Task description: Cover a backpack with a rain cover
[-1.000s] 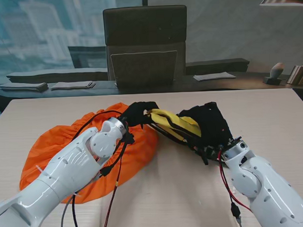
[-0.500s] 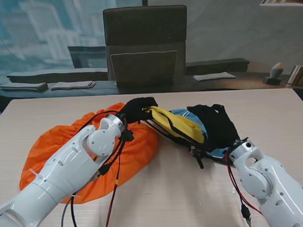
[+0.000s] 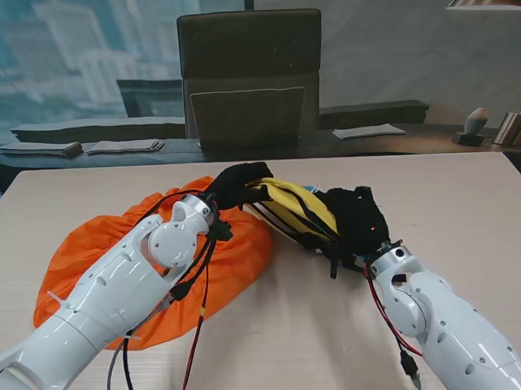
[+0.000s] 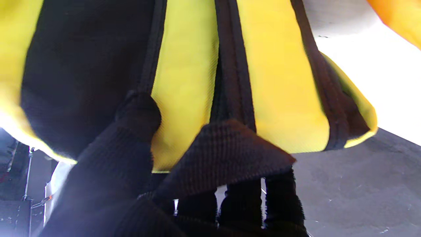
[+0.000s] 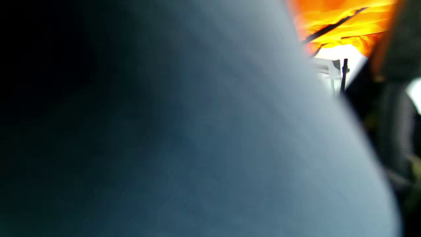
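A small backpack [image 3: 297, 207] with yellow padded straps and a blue body is held up above mid-table between my hands, strap side up. My left hand [image 3: 236, 187], in a black glove, is shut on its top end; the left wrist view shows gloved fingers [image 4: 138, 131] clamped on the yellow padding [image 4: 184, 75] and black webbing. My right hand [image 3: 357, 219], also gloved, is closed over the backpack's other end. The right wrist view is filled by blurred blue fabric [image 5: 184, 131]. The orange rain cover [image 3: 99, 243] lies spread on the table at the left, under my left forearm, its edge clear of the raised backpack.
A black office chair [image 3: 249, 75] stands behind the table's far edge. Papers [image 3: 122, 147] and small items sit on a dark ledge beyond. Red and black cables [image 3: 195, 317] hang from my left arm over the cover.
My right hand has moved left and pushed the backpack's end inward, so the blue side that showed half a second ago is now mostly hidden. The left hand has barely moved.
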Tool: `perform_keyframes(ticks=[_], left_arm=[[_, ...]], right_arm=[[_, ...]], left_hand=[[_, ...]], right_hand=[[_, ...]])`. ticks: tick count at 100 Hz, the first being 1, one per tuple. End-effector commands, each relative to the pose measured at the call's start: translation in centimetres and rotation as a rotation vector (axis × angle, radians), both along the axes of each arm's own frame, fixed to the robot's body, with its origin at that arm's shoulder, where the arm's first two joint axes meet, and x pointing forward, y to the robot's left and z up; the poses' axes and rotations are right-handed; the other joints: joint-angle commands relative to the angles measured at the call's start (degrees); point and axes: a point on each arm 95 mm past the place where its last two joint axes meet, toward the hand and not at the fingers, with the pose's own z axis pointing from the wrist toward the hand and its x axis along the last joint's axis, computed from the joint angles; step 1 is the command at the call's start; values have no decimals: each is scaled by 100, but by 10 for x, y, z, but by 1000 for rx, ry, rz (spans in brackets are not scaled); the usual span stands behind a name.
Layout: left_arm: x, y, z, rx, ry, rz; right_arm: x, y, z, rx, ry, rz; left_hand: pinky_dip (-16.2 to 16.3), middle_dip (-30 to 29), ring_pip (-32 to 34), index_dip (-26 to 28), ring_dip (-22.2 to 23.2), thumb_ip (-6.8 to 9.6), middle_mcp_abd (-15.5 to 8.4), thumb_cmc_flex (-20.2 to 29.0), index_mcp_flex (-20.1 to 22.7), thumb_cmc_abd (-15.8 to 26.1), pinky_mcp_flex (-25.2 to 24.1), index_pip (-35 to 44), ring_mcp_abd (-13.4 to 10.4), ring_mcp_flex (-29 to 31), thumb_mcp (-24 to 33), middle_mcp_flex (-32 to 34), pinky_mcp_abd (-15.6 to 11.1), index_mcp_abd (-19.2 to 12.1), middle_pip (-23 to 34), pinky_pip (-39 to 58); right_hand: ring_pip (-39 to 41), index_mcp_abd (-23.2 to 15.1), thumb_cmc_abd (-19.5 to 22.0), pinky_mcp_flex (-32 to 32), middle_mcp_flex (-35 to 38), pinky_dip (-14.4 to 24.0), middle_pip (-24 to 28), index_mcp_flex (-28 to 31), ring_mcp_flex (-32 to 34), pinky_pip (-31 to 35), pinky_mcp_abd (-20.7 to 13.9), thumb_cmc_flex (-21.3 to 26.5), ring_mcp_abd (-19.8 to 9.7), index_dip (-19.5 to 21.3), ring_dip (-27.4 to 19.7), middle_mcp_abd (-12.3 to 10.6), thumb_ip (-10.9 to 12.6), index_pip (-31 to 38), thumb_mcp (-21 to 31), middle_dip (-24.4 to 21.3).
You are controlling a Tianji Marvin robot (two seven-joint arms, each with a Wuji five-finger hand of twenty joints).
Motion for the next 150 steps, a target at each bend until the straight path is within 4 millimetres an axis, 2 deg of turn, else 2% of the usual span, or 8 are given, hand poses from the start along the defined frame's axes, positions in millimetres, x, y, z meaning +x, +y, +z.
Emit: perform_keyframes(ticks=[1,20,24,35,52,74,114,150], left_arm=[[-5,-9,7,-22,-6,-42],[-12,-5,7,-38,-12,-54],[-13,-5,7,-43,-14,-54],[-16,0,5,-37,-31,-48],[-28,19,-1,33,-52,-16],[-50,56,-3,131,-103,34],[-97,109,-35,432,-95,242],[-75,85,-100,617,313,54]], right_arm=[[2,11,-6,3,24,2],[12,25,-11,90,-4,-1],[14,29,-9,133,-5,8],[20,38,-4,208,-27,10],[28,41,3,327,-72,-24],[39,36,16,506,-132,-72],[56,10,54,644,-330,-69],[45,7,86,742,-377,31]], left_hand=[[41,130,371,380,142,137,-244,144,124,537,-63,562,-64,108,408,233,-187,-153,316,139],[27,120,327,389,112,121,-289,123,133,523,-76,549,-118,122,398,255,-218,-214,273,112],[26,96,307,366,98,119,-318,105,160,515,-63,520,-148,139,386,250,-216,-256,237,113],[27,-56,228,181,36,130,-388,40,324,409,-42,363,-235,195,365,333,-254,-433,110,121],[-182,-1700,-479,-1231,-327,257,-140,-1898,-722,30,-480,-1660,-322,-1052,1074,-1679,-339,309,-436,-296],[-507,-2275,-1255,-2362,-820,201,-28,-2097,-2224,-153,-931,-2924,-444,-2483,-44,-3605,-554,487,-1019,-885],[-573,-2103,-1210,-2319,-737,417,32,-1738,-1452,703,-896,-2661,-392,-2043,-434,-2995,-197,519,-808,-1016],[-1034,-2457,-1694,-2468,-1110,458,99,-1533,-1498,1263,-991,-3114,-633,-2564,-1043,-3451,-282,614,-1141,-1928]], right_hand=[[407,-187,-26,221,328,110,223,309,317,513,148,210,81,274,225,56,23,222,-28,185],[2788,-1097,122,1452,2879,696,1484,2397,2404,2136,171,1681,21,1235,1061,-358,251,1205,253,718],[3261,-1434,-131,1933,3801,687,1618,3031,3133,2460,273,2438,115,232,1126,-361,-667,2252,189,880],[3976,-1740,103,2557,4906,750,1896,4290,4081,2957,417,2979,215,522,1369,-212,-523,2649,509,1623],[4329,-1525,-294,2775,5349,804,1855,4692,4485,3102,594,3112,443,1041,1545,200,-602,2626,1167,2194],[4625,-1153,-876,3035,5759,815,1687,4981,4636,3146,844,3252,664,1058,1776,507,-756,2691,1626,2336],[4814,-979,-910,3210,5892,862,1617,5019,4629,3137,1001,3324,721,1051,1940,626,-760,2729,1716,2419],[4734,-1095,-710,3215,5838,892,1605,4952,4638,3119,925,3265,637,1092,1914,523,-726,2685,1649,2451]])
